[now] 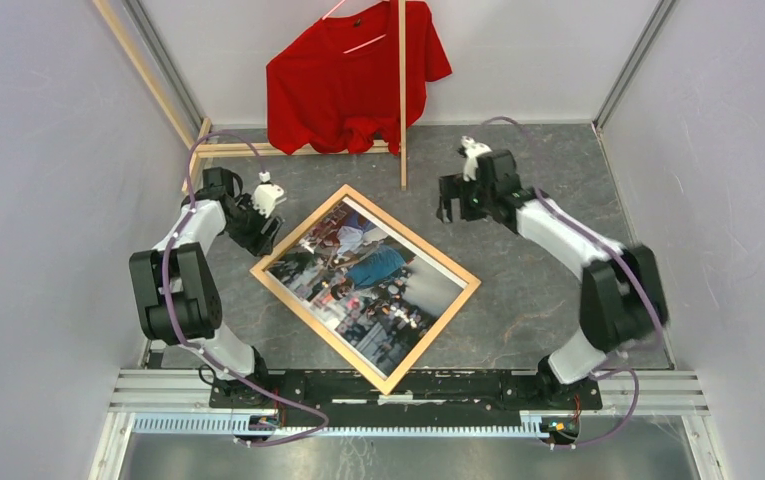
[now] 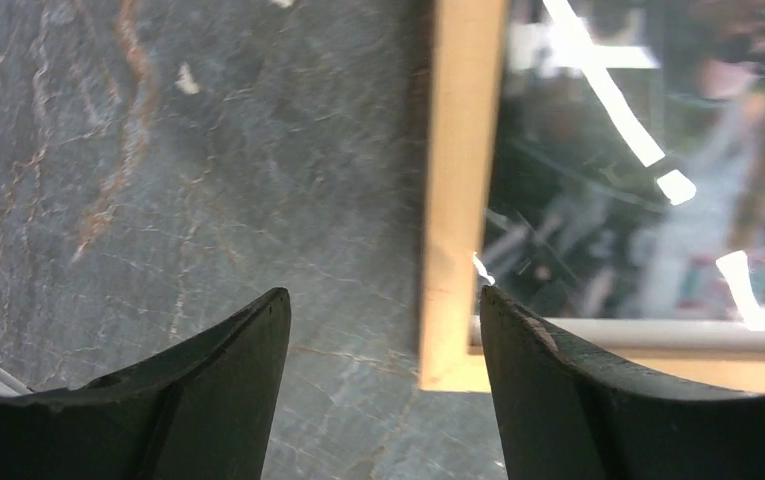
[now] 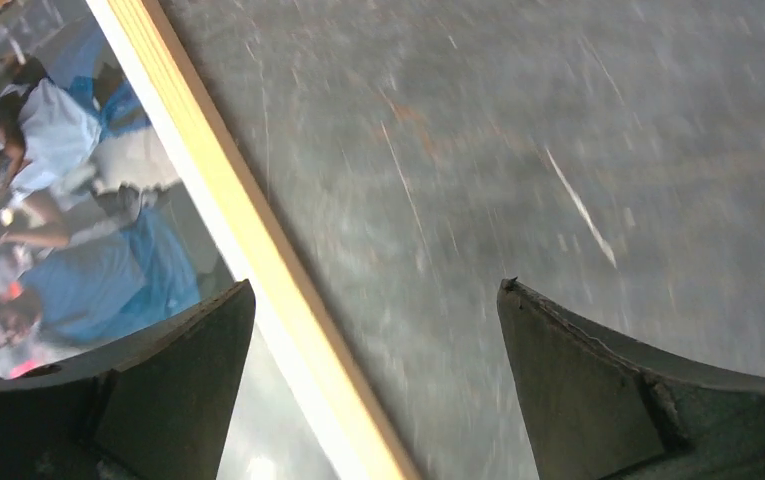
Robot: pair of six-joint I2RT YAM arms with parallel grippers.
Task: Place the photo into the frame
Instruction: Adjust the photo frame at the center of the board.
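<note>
The frame [image 1: 433, 337] of light wood lies flat on the grey table, turned like a diamond. The photo [image 1: 368, 275] lies inside it, picture side up, with blue and red tones. My left gripper [image 1: 263, 238] hovers at the frame's left corner, open. In the left wrist view that corner of the frame [image 2: 453, 200] sits between the fingers of the left gripper [image 2: 383, 300], and the photo [image 2: 638, 150] shows glare. My right gripper [image 1: 450, 212] is open, off the frame's upper right edge. In the right wrist view the right gripper [image 3: 376, 290] hovers over the table beside the frame [image 3: 78, 250].
A red T-shirt [image 1: 353, 80] on a hanger hangs at the back. Loose wood slats stand and lie by it: one upright [image 1: 402, 100], one flat [image 1: 288, 150], one leaning at the left wall [image 1: 148, 70]. Walls close in the table on three sides.
</note>
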